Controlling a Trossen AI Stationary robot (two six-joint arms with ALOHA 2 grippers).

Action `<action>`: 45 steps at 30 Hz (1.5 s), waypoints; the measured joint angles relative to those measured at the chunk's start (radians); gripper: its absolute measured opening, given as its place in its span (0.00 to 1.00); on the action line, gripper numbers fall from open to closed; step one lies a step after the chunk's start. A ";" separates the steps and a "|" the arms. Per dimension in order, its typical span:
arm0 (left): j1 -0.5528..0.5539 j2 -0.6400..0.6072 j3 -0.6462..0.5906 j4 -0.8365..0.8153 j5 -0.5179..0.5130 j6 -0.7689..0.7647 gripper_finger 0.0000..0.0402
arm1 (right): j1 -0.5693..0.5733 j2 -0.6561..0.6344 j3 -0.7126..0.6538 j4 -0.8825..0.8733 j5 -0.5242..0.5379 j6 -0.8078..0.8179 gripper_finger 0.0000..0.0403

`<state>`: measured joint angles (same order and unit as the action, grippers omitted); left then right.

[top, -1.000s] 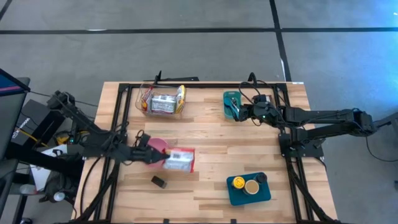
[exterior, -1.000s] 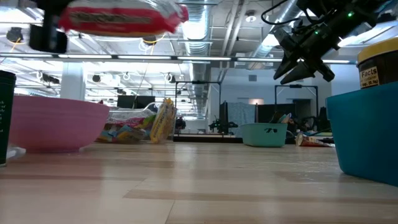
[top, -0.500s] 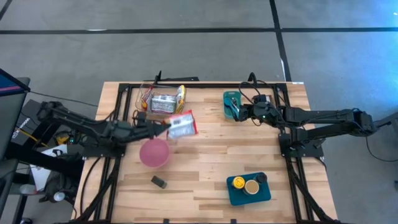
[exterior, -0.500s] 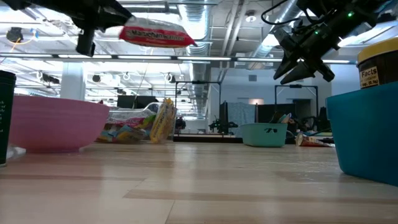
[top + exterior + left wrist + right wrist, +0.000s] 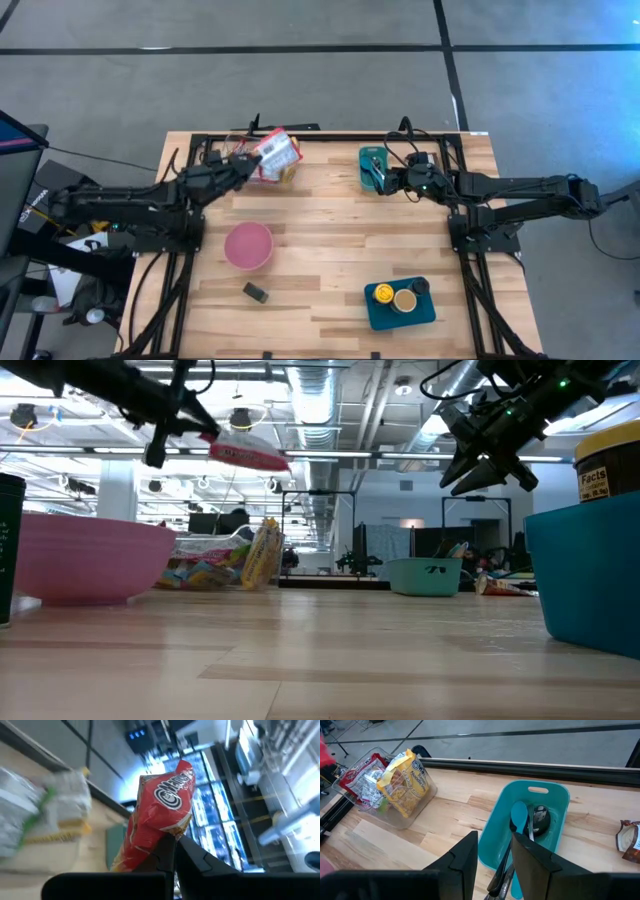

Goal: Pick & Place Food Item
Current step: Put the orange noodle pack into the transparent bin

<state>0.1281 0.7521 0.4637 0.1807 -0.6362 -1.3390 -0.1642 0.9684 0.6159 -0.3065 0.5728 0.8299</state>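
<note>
A red noodle packet (image 5: 165, 805) hangs in the air over the clear bin (image 5: 238, 168) at the table's far left, with my left gripper (image 5: 252, 157) shut on it. The bin holds other snack packets, a yellow one (image 5: 407, 787) among them. In the low view the packet (image 5: 248, 455) sits well above the table. My right gripper (image 5: 495, 852) stands open and holds nothing, above the teal utensil tray (image 5: 555, 795) at the far right, which holds a teal spoon (image 5: 518, 817). A pink bowl (image 5: 248, 245) rests on the table's left half. My left gripper pinches the packet's near end (image 5: 145, 845) between its two shut fingers. The fingers lie about level and come from the table's left. The packet juts out past the fingertips, slightly tilted and lifted clear of the bin and the table.
A teal tray (image 5: 378, 312) with a yellow-lidded jar and other containers stands near the front right. A small black object (image 5: 255, 291) lies in front of the pink bowl. A torn wrapper (image 5: 629, 837) lies right of the utensil tray. Black rails frame the table.
My left gripper has swung from beside the pink bowl toward the table's far edge, turning as it went and rising a little. It stays shut on the red packet, which now hangs over the clear bin.
</note>
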 joint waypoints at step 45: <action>0.839 0.041 0.000 -0.430 0.976 0.340 0.00 | 0.000 0.000 0.000 -0.004 -0.027 0.000 0.28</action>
<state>0.9672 0.7935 0.4637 -0.2490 0.3397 -0.9989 -0.1642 0.9686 0.6163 -0.3107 0.5461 0.8295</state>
